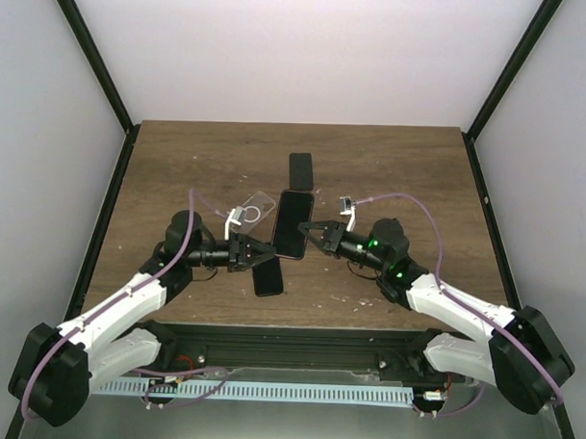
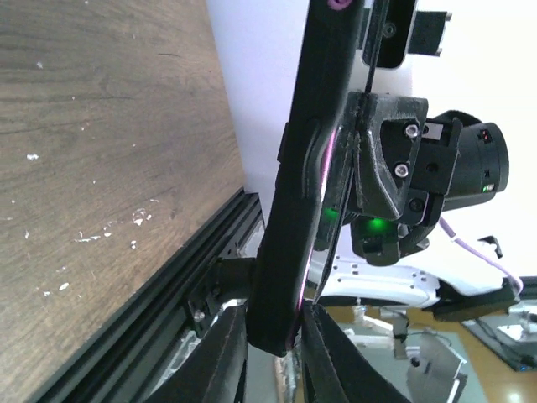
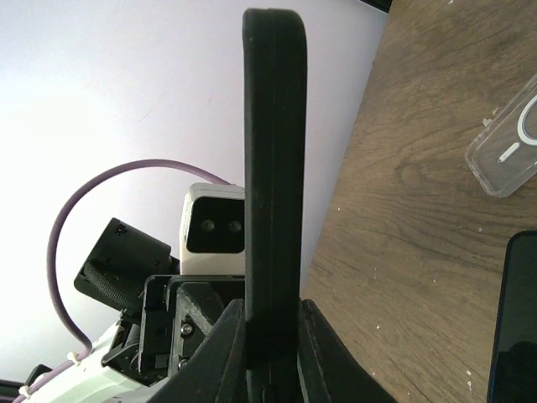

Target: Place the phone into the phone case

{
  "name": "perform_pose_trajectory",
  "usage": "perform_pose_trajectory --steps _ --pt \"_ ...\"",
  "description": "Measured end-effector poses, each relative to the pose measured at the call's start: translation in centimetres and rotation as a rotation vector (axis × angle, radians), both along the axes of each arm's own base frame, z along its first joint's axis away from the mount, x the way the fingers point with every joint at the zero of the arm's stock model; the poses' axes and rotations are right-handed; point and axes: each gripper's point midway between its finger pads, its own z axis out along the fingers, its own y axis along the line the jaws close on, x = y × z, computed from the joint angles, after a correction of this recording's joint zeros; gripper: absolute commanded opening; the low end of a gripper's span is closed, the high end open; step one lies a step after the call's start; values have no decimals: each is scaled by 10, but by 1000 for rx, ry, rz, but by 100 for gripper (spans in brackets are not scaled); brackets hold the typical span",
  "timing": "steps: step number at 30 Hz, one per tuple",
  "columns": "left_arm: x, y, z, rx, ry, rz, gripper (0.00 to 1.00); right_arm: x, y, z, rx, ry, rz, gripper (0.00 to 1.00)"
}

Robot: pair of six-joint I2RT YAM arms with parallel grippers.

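Note:
A black phone case hangs above the table's middle, gripped from both sides. My left gripper is shut on its near-left corner. In the left wrist view the case stands on edge between my fingers. A thin pink strip along one face looks like the phone's rim; the phone's dark screen shows in the top view. My right gripper is shut on the case's right edge. In the right wrist view the case rises edge-on from between both pads.
A clear case lies on the table left of the held case, also visible as the clear case. One dark phone lies farther back, and another dark phone lies near the front edge. A black rail borders the table.

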Motion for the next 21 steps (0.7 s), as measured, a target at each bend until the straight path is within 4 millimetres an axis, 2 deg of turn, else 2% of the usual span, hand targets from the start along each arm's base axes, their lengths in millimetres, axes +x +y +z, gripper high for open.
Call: perform_pose_trajectory --steps 4,15,19,21 --pt "1 1 -3 9 -8 6 0 1 0 -2 2 11 0 2" --pt "3 2 -7 55 -25 12 0 2 1 -5 -3 23 1 2" --pt "4 2 -8 72 -29 15 15 2 1 -5 -5 20 2 2" --pt "4 3 -8 82 -31 17 31 2 1 -6 -9 17 2 2"
